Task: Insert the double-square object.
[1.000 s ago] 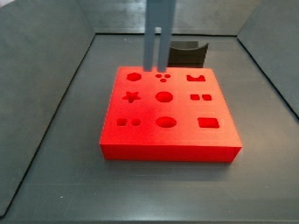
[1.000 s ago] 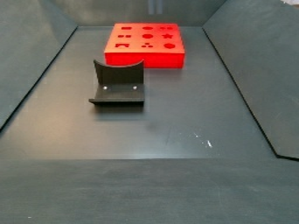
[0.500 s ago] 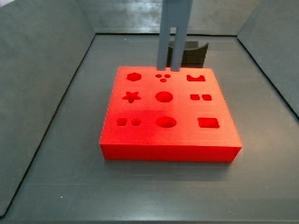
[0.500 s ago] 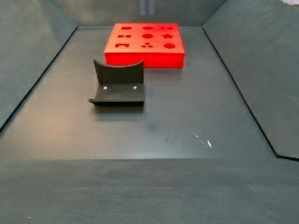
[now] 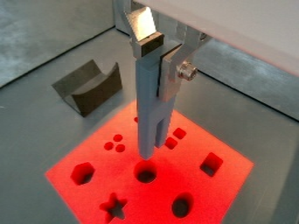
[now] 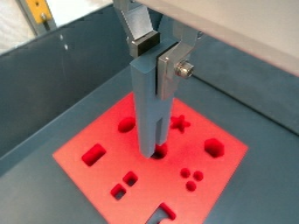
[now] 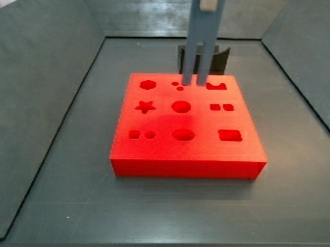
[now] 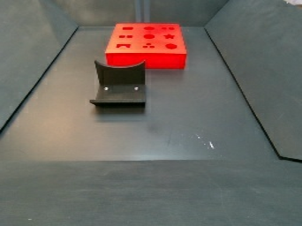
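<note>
My gripper (image 5: 159, 59) is shut on the top of the double-square object (image 5: 149, 114), a long grey-blue bar hanging upright with its two prongs down. It also shows in a wrist view (image 6: 149, 114), pinched between the silver fingers (image 6: 176, 74). In a side view the bar (image 7: 200, 48) hangs over the back part of the red board (image 7: 187, 159), prong tips just above it. The gripper itself is above that frame. A pair of small square holes (image 7: 145, 135) sits near the middle of the board's right edge. The board also shows in both wrist views (image 5: 87, 157) (image 6: 222, 162).
The dark fixture (image 7: 214, 58) stands just behind the red board; in a side view it (image 8: 118, 85) is on the floor in front of the board (image 8: 147, 55). It also shows in a wrist view (image 5: 87, 86). Grey walls enclose the floor.
In the side view the bar has moved to the right along the board's back part, still held upright. The board and fixture have not moved.
</note>
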Robot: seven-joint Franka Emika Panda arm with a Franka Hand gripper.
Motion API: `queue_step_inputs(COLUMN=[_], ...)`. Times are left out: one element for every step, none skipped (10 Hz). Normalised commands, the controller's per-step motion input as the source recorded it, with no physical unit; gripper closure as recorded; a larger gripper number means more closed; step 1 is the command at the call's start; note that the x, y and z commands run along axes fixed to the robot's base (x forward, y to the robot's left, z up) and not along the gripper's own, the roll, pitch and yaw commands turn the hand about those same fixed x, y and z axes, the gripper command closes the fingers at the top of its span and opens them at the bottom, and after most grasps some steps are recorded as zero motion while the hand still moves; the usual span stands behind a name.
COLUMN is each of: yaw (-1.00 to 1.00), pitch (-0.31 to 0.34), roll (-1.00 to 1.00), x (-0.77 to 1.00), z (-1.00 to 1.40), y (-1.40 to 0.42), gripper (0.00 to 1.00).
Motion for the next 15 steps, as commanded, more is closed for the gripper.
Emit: queue_step_inputs(yaw=[0.0, 0.0, 0.0, 0.0, 0.0, 0.0, 0.0, 0.0, 0.0, 0.0, 0.0, 0.12, 0.25, 0.32, 0.24], pitch=[0.0, 0.0, 0.0, 0.0, 0.0, 0.019, 0.063, 0.086, 0.099, 0.117, 0.126, 0.067, 0.0, -0.004, 0.0], roll=[0.02, 0.01, 0.01, 0.01, 0.02, 0.05, 0.1, 0.13, 0.13, 0.11, 0.11, 0.15, 0.1, 0.1, 0.03], x=[1.0, 1.0, 1.0, 1.0, 1.0, 1.0, 1.0, 1.0, 1.0, 1.0, 1.0, 0.55, 0.09, 0.0, 0.13], z=[-0.31, -0.28, -0.26, -0.24, -0.26, -0.31, -0.38, -0.41, -0.4, -0.32, -0.3, -0.34, -0.27, -0.23, -0.29], y=[0.0, 0.0, -0.01, -0.02, -0.01, 0.0, 0.0, 0.0, 0.0, 0.0, -0.01, -0.2, -0.18, -0.25, -0.12], gripper=[1.0, 1.0, 1.0, 1.0, 1.0, 1.0, 1.0, 1.0, 1.0, 1.0, 1.0, 1.0, 1.0, 1.0, 1.0])
